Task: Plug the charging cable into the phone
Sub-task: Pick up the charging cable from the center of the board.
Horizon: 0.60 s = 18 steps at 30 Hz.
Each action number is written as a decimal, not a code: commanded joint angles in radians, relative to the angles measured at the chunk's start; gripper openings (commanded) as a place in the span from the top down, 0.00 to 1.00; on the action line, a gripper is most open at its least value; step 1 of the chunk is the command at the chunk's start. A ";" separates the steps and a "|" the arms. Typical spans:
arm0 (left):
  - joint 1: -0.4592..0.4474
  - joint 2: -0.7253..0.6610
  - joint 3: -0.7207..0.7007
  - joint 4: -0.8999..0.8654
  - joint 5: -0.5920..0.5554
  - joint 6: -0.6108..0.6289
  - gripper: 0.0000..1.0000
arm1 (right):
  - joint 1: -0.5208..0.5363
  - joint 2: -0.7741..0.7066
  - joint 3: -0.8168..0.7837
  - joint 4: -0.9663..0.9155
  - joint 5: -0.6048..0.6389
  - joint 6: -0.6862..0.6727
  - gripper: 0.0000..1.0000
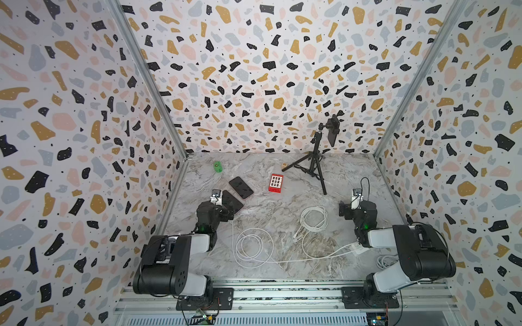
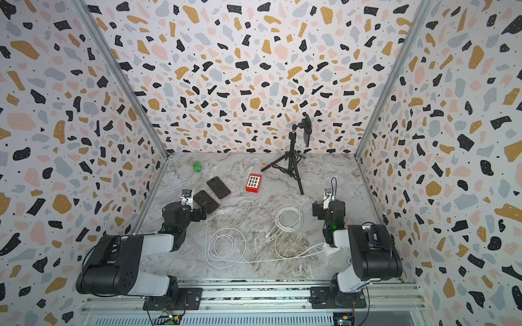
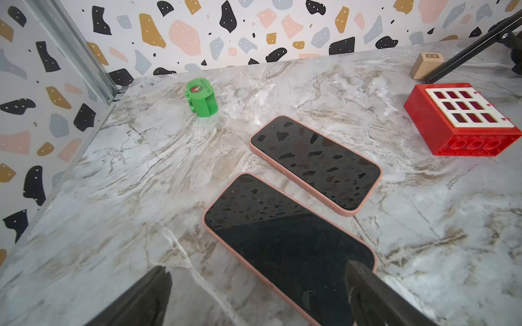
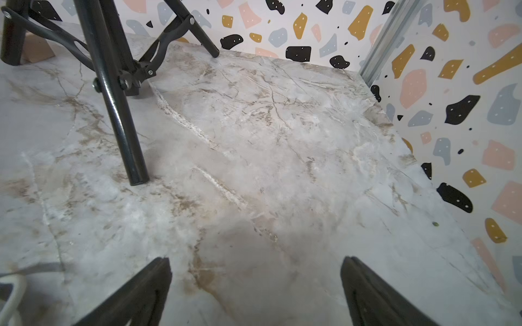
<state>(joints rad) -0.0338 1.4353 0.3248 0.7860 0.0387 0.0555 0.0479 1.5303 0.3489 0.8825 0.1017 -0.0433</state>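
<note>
Two phones in pink cases lie screen up, side by side on the marble table: the nearer phone [image 1: 232, 201] [image 3: 288, 248] and the farther phone [image 1: 241, 187] [image 3: 315, 162]. My left gripper [image 3: 257, 268] hangs open just above the nearer phone's lower end, holding nothing. One white charging cable [image 1: 254, 245] lies looped at the centre front, and one strand runs toward the left arm. A second white cable coil [image 1: 314, 218] lies left of the right arm. My right gripper [image 4: 255, 262] is open over bare marble, with a bit of white cable [image 4: 11, 293] beside it.
A black tripod [image 1: 315, 163] stands at the back right with a dark phone [image 1: 333, 131] clamped on top. A red block with a white grid [image 1: 276, 183], a green cylinder [image 1: 217, 166] and a wooden cube [image 1: 284, 164] sit further back. A white charger block [image 1: 358, 249] lies under the right arm.
</note>
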 commanded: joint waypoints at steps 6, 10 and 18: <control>0.003 -0.006 0.019 0.018 -0.009 -0.008 0.00 | 0.000 -0.016 0.002 0.003 0.001 0.008 0.00; 0.003 -0.006 0.019 0.018 -0.008 -0.008 0.00 | 0.001 -0.016 0.002 0.002 0.001 0.007 0.00; -0.012 -0.002 0.023 0.012 -0.042 0.000 0.00 | 0.001 -0.016 0.002 0.001 0.001 0.008 0.00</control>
<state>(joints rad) -0.0380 1.4353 0.3248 0.7849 0.0196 0.0559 0.0479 1.5299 0.3489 0.8825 0.1017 -0.0433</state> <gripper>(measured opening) 0.997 0.997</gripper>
